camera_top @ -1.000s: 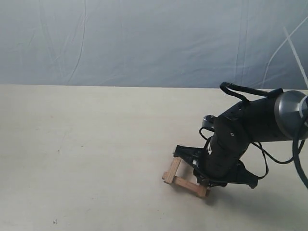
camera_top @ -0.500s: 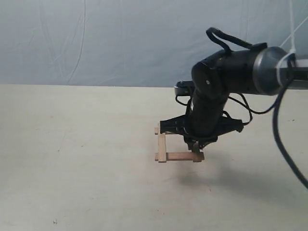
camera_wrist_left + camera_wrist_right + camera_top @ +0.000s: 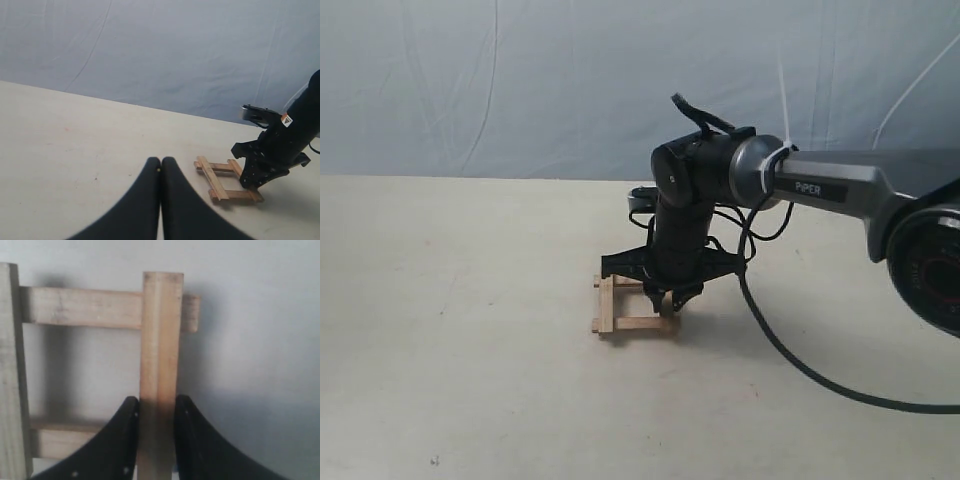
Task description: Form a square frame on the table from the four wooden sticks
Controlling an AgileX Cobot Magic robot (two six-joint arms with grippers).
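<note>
Four wooden sticks lie crossed as a square frame (image 3: 632, 305) on the beige table (image 3: 460, 350). My right gripper (image 3: 668, 302) points down at the frame's right side, shut on the right stick (image 3: 161, 340). That stick crosses over two side sticks (image 3: 80, 307) (image 3: 67, 437), and the fourth stick (image 3: 9, 365) lies opposite. The left wrist view shows the frame (image 3: 225, 180) ahead, with the right gripper (image 3: 256, 175) on its far side. My left gripper (image 3: 160, 166) is well apart from the frame, its fingers pressed together and holding nothing.
A blue-grey fabric backdrop (image 3: 570, 80) hangs behind the table's far edge. The right arm (image 3: 840, 190) reaches in from the right, and its black cable (image 3: 790, 365) droops over the table. The pale surface (image 3: 65, 135) spreads out left of the frame.
The right arm has swung left and farther back across the table. The stick frame went with it, turning from slanted to square with the table edge.
</note>
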